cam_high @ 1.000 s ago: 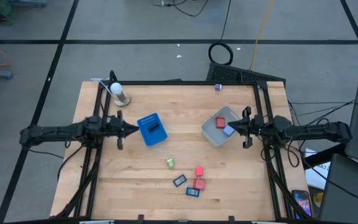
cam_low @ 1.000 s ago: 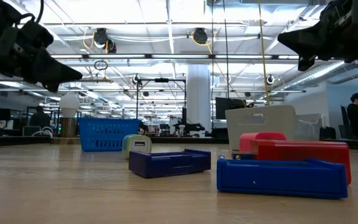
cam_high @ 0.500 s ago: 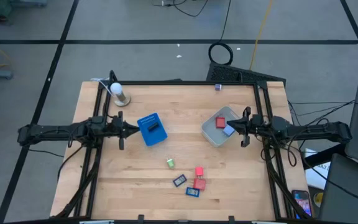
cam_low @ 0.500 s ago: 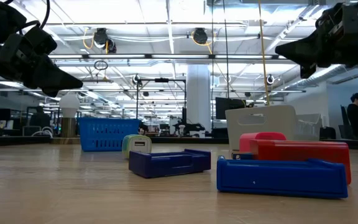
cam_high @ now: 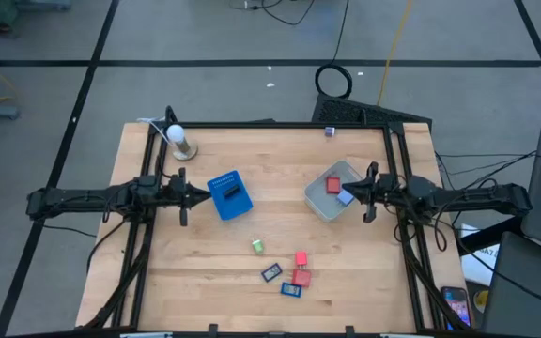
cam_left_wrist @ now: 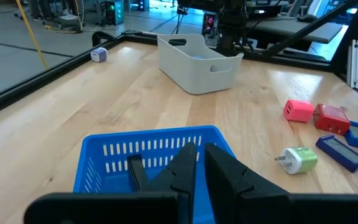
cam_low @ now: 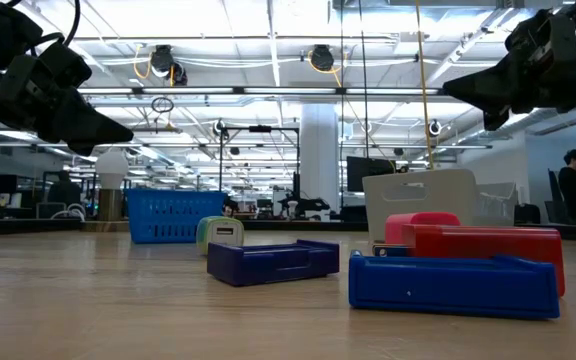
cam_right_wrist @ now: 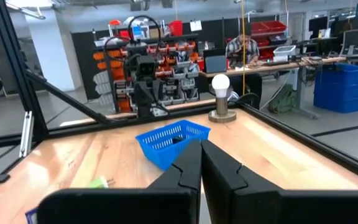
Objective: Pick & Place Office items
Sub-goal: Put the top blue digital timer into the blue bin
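Office items lie scattered toward the near edge of the wooden table: a green bit, a red block with a second red block just beside it, and two dark flat rectangles, one with a blue face and one edged in dark blue, all close together between the two arms. Two more pieces, a red piece and a light-blue block, sit inside the light-grey plastic tub on the table's right half. A blue rectangular tray with a dark object inside stands on the left half, well apart from the loose pieces. The left gripper hangs above the table just beside the tray, its fingers drawn together with only a narrow slit between them and nothing held. The right gripper hovers at the tub's edge over the light-blue block, its fingers likewise pressed nearly together and empty. A white bulb on a round base stands near the far left corner, and a small purple object rests at the far edge.
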Tool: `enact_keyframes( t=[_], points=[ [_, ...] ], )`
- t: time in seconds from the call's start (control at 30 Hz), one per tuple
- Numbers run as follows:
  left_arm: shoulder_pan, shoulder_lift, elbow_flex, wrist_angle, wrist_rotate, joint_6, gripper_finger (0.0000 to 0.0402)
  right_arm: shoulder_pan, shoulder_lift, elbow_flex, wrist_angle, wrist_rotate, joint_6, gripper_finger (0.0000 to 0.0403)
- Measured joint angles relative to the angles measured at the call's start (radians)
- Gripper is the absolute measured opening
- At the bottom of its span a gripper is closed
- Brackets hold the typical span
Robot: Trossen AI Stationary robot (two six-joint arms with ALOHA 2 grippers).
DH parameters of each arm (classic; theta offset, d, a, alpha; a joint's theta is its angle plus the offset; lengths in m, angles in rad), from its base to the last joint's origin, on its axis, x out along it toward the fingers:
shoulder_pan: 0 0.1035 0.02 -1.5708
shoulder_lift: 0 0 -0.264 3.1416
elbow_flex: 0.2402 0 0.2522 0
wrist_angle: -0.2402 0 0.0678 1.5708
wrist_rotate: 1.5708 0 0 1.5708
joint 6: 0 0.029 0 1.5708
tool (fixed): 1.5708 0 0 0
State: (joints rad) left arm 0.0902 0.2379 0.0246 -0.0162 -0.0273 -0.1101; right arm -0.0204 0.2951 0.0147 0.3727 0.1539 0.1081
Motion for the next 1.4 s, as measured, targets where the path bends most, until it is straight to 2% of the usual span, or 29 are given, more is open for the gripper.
enact_keyframes(
  t=[0.1, 0.23, 0.33, 0.4, 0.5, 0.6, 0.8, 0.9, 1.03, 1.1, 1.23, 1.4],
  points=[
    [0.0, 0.0, 0.0, 0.001, -0.002, -0.026, 0.0033, 0.0, 0.0, 0.0, -0.007, 0.0, 0.0, 0.0001],
    [-0.002, 0.008, -0.001, 0.019, -0.048, -0.193, 0.0033, 0.0, 0.0, 0.0, -0.004, 0.001, 0.0, 0.0001],
    [-0.032, 0.052, 0.032, -0.01, -0.027, -0.189, 0.0033, 0.0, 0.0, 0.0, 0.004, 0.001, 0.0, 0.0001],
    [-0.071, 0.118, 0.088, -0.02, -0.069, -0.187, 0.0033, 0.0, 0.0, 0.0, 0.008, 0.001, 0.0, 0.0],
    [-0.14, 0.251, 0.213, -0.02, -0.165, -0.189, 0.0033, 0.0, 0.0, -0.001, 0.011, 0.002, 0.0, 0.0],
    [-0.209, 0.423, 0.369, -0.031, -0.193, -0.141, 0.0033, 0.0, 0.0, -0.001, 0.011, 0.002, 0.0, 0.0],
    [-0.292, 0.827, 0.725, -0.303, -0.198, -0.063, 0.0033, 0.0, 0.0, -0.001, -0.009, 0.0, 0.003, 0.0],
    [-0.295, 1.011, 0.873, -0.404, -0.154, -0.01, 0.0033, 0.0, 0.0, -0.001, -0.02, 0.0, 0.003, 0.0],
    [-0.295, 1.203, 1.026, -0.479, -0.076, 0.211, 0.0034, 0.0, 0.001, -0.001, -0.029, -0.001, 0.004, 0.0],
    [-0.295, 1.278, 1.094, -0.509, -0.05, 0.272, 0.0039, 0.0, 0.002, -0.001, -0.033, -0.002, 0.011, 0.0],
    [-0.311, 1.398, 1.216, -0.522, -0.032, 0.311, 0.0069, 0.0, 0.002, -0.001, -0.071, -0.002, 0.011, 0.0],
    [-0.368, 1.501, 1.315, -0.533, -0.016, 0.452, 0.0145, 0.0, 0.005, -0.001, -0.079, -0.002, 0.011, 0.0]
  ],
)
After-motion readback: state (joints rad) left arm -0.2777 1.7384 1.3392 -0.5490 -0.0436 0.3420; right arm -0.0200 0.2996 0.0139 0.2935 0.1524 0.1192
